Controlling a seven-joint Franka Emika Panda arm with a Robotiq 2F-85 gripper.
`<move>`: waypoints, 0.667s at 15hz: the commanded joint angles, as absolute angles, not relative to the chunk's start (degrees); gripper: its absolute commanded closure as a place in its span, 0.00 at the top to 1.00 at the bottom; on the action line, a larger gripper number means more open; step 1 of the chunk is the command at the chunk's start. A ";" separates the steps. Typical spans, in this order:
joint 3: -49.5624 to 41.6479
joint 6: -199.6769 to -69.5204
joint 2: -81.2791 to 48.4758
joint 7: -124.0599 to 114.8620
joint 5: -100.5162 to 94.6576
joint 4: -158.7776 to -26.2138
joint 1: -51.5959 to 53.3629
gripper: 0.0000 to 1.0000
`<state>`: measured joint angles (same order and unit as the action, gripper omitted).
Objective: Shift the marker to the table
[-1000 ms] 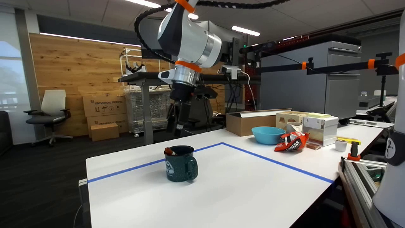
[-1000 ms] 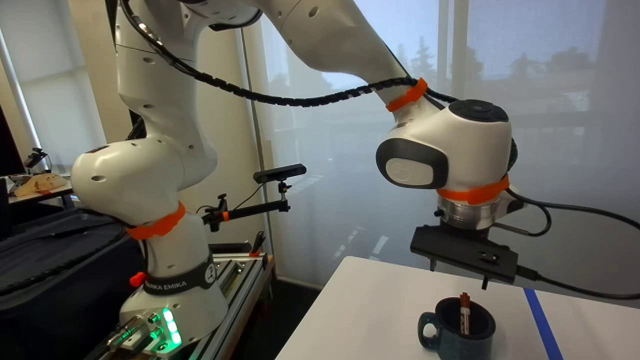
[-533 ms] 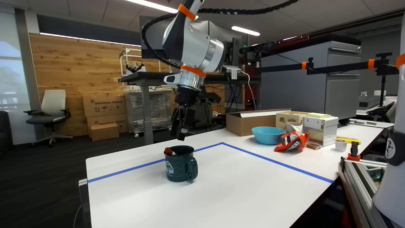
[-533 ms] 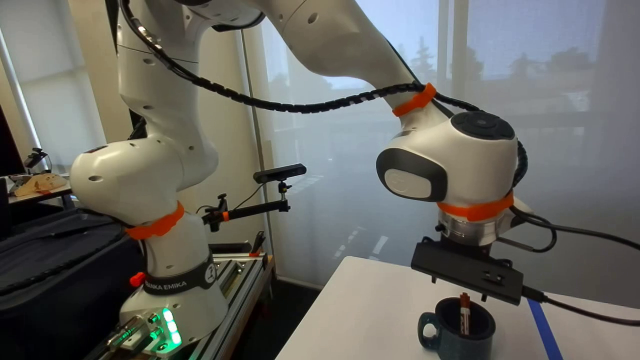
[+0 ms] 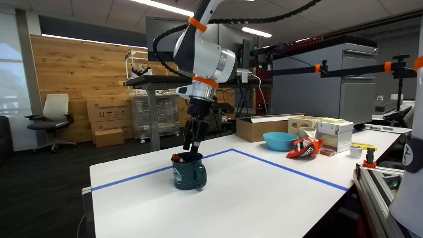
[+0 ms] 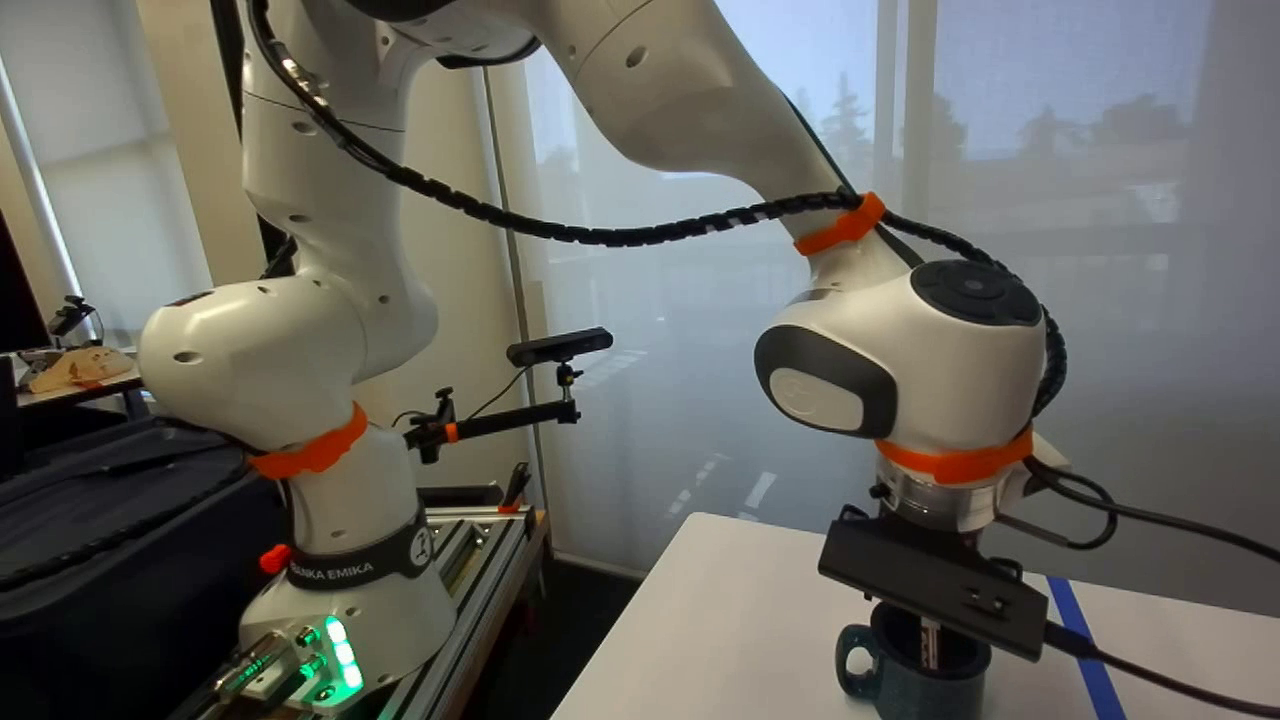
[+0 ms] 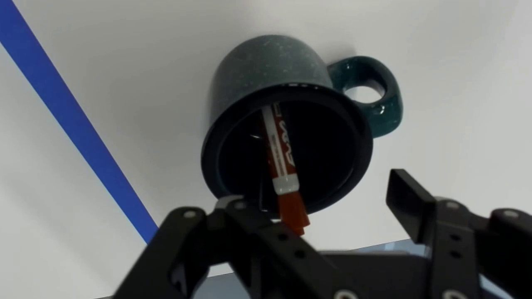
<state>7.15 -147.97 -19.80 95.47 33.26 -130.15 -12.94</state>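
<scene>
The reddish-orange marker [image 7: 284, 166] leans inside the dark teal mug [image 7: 270, 62], its cap sticking out over the rim. The marker's cap [image 5: 177, 158] and the mug [image 5: 185, 178] also show in an exterior view, and part of the marker [image 6: 931, 645] in an exterior view under the wrist camera. The mug stands upright on the white table [image 5: 257, 205]. My gripper [image 7: 324, 207] is open and empty. In an exterior view the gripper [image 5: 191, 148] hangs just above the mug's rim. In the wrist view one finger overlaps the marker's cap end; I cannot tell whether they touch.
Blue tape lines [image 5: 281, 167] cross the table, one close to the mug. A blue bowl [image 5: 279, 141], a red bag [image 5: 304, 148], a cardboard box [image 5: 261, 128] and a white box [image 5: 334, 135] stand at the back. The mug's handle [image 7: 384, 112] sticks out to one side.
My arm has moved down, bringing the open gripper from well above the mug to just over its rim. The mug and marker have not moved.
</scene>
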 commanded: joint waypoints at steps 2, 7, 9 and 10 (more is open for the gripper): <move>8.43 -147.29 -21.53 98.91 34.59 -128.37 -13.77 0.79; 9.71 -147.30 -23.27 100.46 34.87 -126.74 -14.10 0.63; 10.03 -147.11 -23.85 100.84 35.07 -125.93 -14.50 0.61; 10.11 -147.06 -24.04 101.00 35.13 -125.61 -14.69 0.61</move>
